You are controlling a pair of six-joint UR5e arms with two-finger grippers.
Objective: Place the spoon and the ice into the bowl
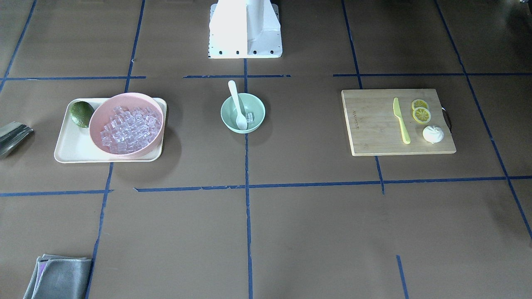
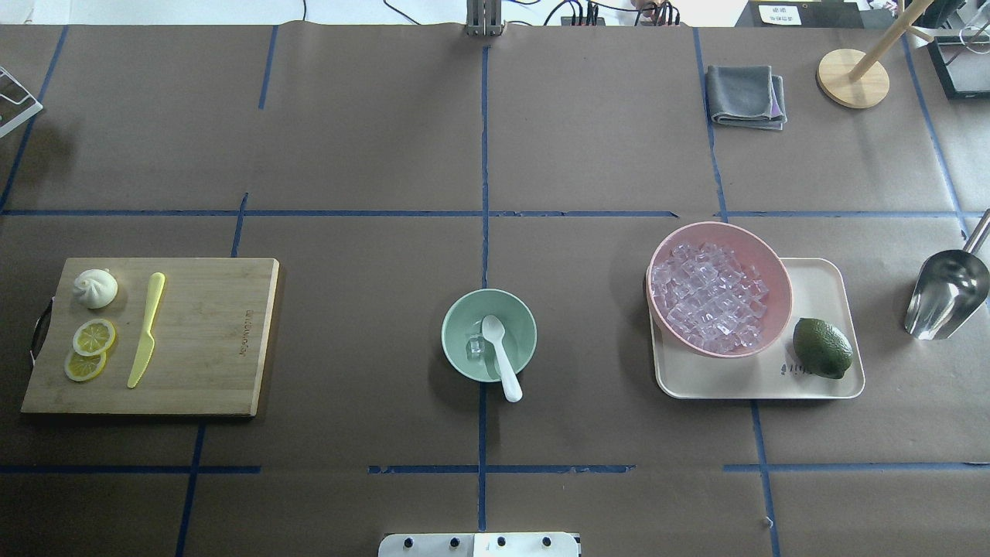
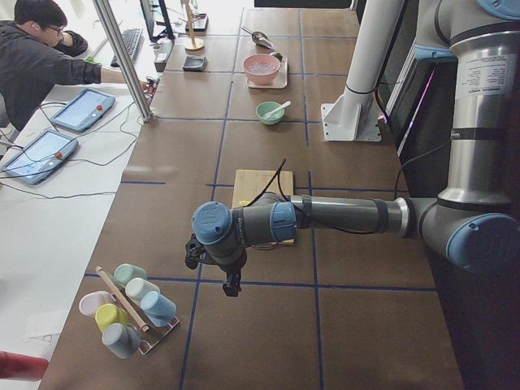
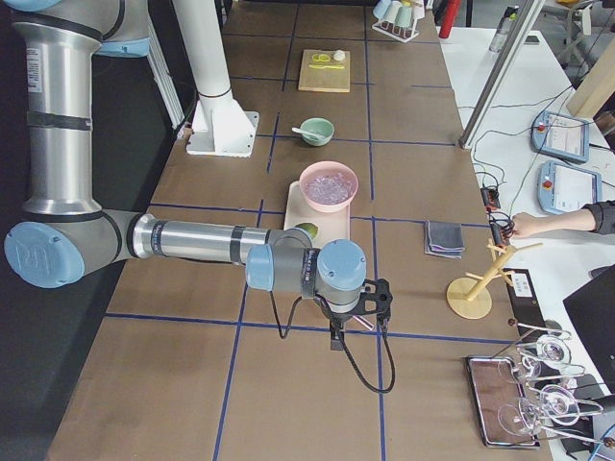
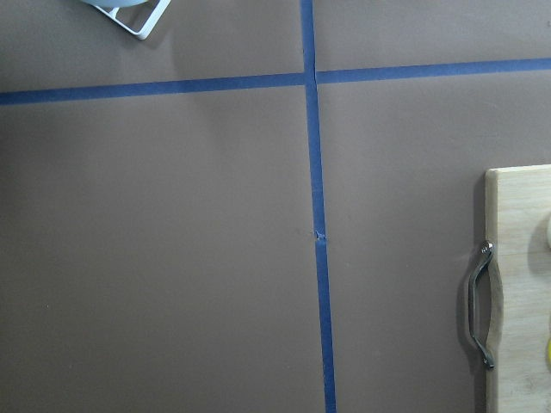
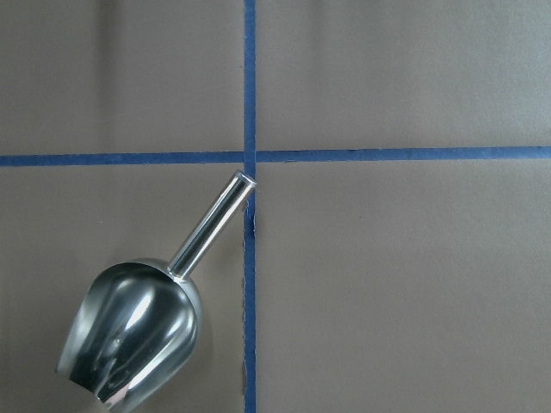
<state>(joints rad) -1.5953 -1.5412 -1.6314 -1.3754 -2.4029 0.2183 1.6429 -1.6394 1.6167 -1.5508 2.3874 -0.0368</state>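
Nearest the robot's base, the brown-papered table (image 2: pixel 348 402) lies open, crossed only by blue tape lines. Just beyond, on the centre line, sits the bowl (image 2: pixel 520 319), small, round and mint-green, with bare paper all around it. The spoon (image 2: pixel 503 362), white plastic with a slim handle, rests with its oval scoop down inside the bowl and its handle leaning over the near rim. The ice (image 2: pixel 475 348), a clear glassy cube, lies on the bowl's floor just beside the scoop.

Well apart to the robot's left is a wooden cutting board (image 2: pixel 216 333) carrying a yellow-green knife (image 2: pixel 145 331). Well apart to the right, a cream tray (image 2: pixel 827 286) holds a pink bowl (image 2: pixel 777 271) heaped with cubes and an avocado (image 2: pixel 822 347); a metal scoop (image 2: pixel 945 294) lies past the tray's edge. Farther off, a folded grey cloth (image 2: pixel 745 94) sits near the far edge.

The left gripper (image 3: pixel 219 276) and the right gripper (image 4: pixel 357 331) hang above the table's opposite ends; their fingers are wide apart.
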